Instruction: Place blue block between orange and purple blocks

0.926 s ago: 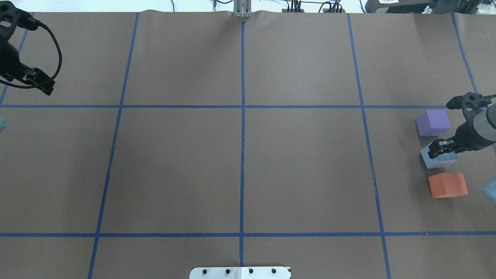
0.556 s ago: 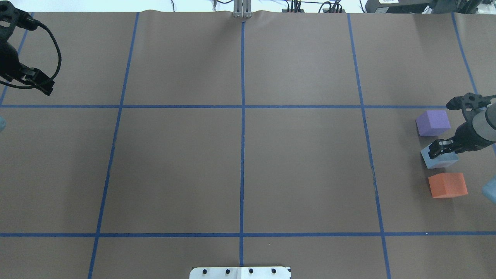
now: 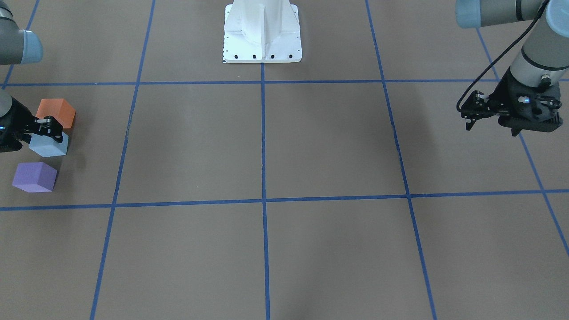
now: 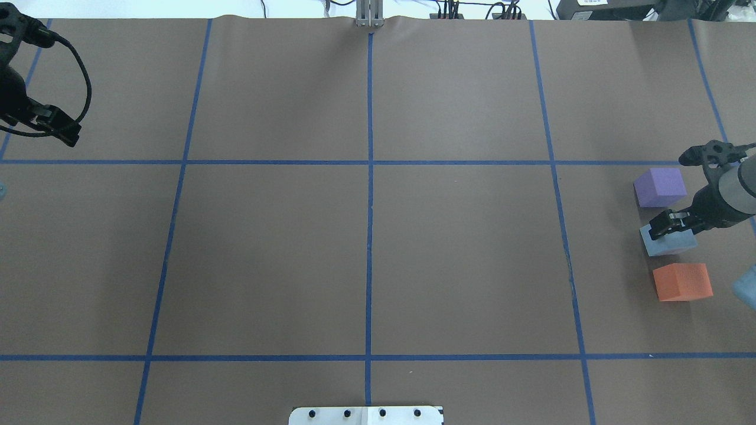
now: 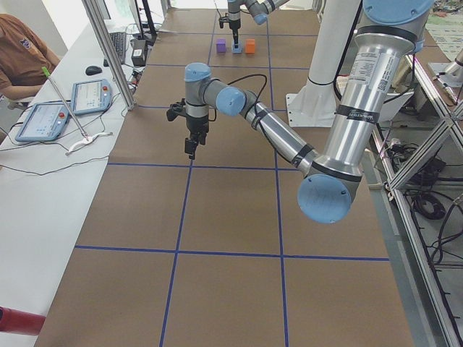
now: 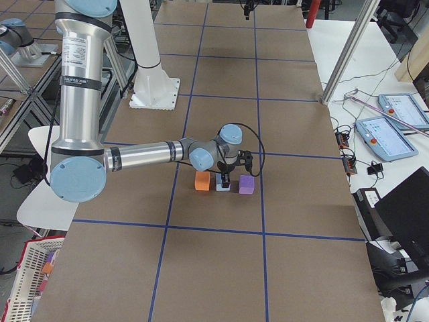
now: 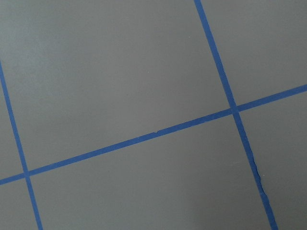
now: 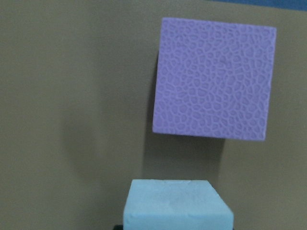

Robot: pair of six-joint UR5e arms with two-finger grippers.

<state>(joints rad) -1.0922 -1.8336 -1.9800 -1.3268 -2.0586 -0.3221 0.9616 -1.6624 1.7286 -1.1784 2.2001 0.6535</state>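
Overhead view. Right gripper at the 3 o'clock edge of the table, jaws opening around the top of the blue block.

Purple block lay at 12 o'clock of the blue one, orange block at 6 o'clock. All three near each other in one rough line, none touching.

Change over the last second: the right jaws had opened wider, gripper and blue block staying about where they were. Purple and orange had not moved.

Reading: the block was already in the slot between its neighbours, and this looked like letting go. Could not tell whether its base rested on the paper. The release was under way.

Wrist view: purple face square ahead at 12 o'clock, blue top low in frame.

Left gripper hung idle near 10 o'clock. Its jaws were wide open.
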